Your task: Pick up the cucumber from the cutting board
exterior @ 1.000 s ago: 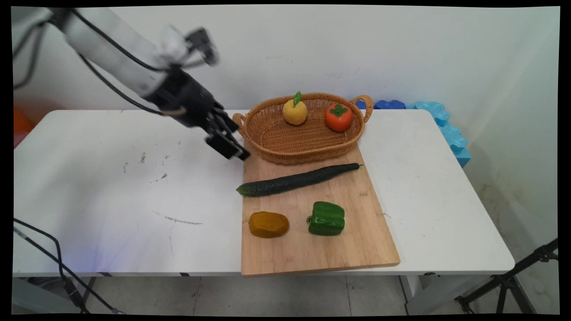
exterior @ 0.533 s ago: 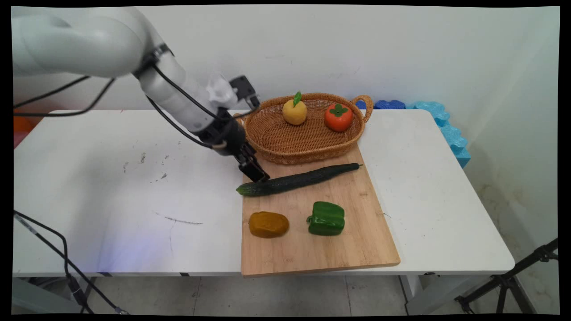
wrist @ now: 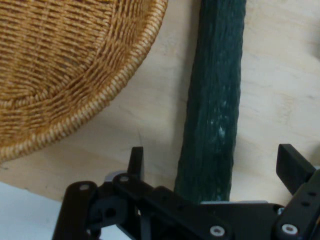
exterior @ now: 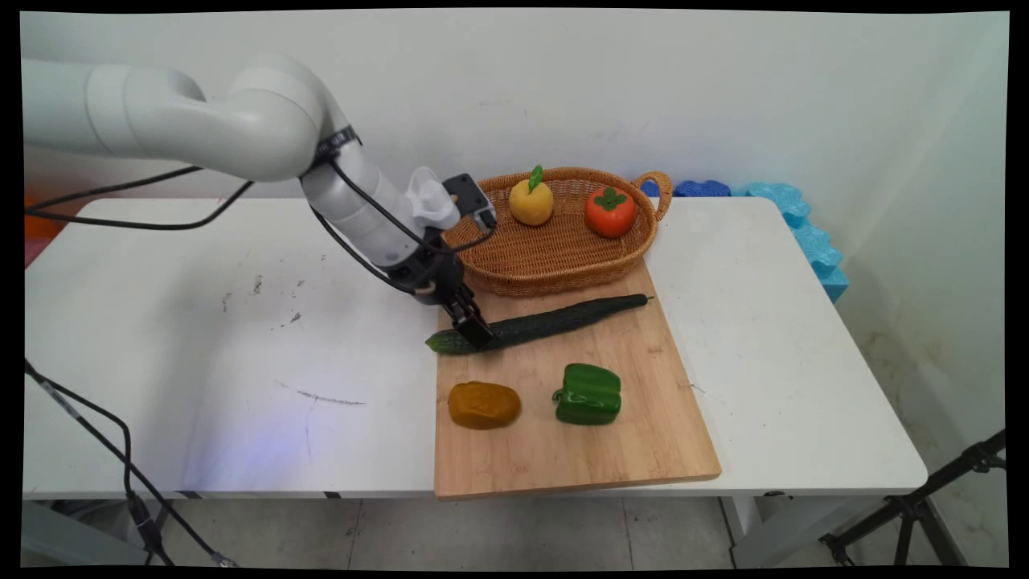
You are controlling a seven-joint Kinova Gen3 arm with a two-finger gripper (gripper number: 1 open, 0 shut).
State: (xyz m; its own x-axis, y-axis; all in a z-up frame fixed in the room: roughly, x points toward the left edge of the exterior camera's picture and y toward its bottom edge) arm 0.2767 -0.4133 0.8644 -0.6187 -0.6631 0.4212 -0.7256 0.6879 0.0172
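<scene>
White arm reaching down and rightward from the upper left, black two-finger gripper (exterior: 474,331) (wrist: 215,167) lowered onto the near-left end of the long dark green cucumber (exterior: 537,323) (wrist: 214,100). Fingers (wrist: 136,162) spread wide, one on each side of the cucumber, not closed on it. Cucumber lies diagonally on the rectangular wooden cutting board (exterior: 563,450) (wrist: 280,85), just in front of the oval woven wicker basket (exterior: 555,249) (wrist: 65,75).

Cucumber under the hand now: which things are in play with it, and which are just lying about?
In play:
- hand, open, fingers astride the cucumber
- cucumber
- cutting board beneath it

Lying about:
- wicker basket
- yellow fruit and red fruit in the basket
- green pepper
- brown lump
</scene>
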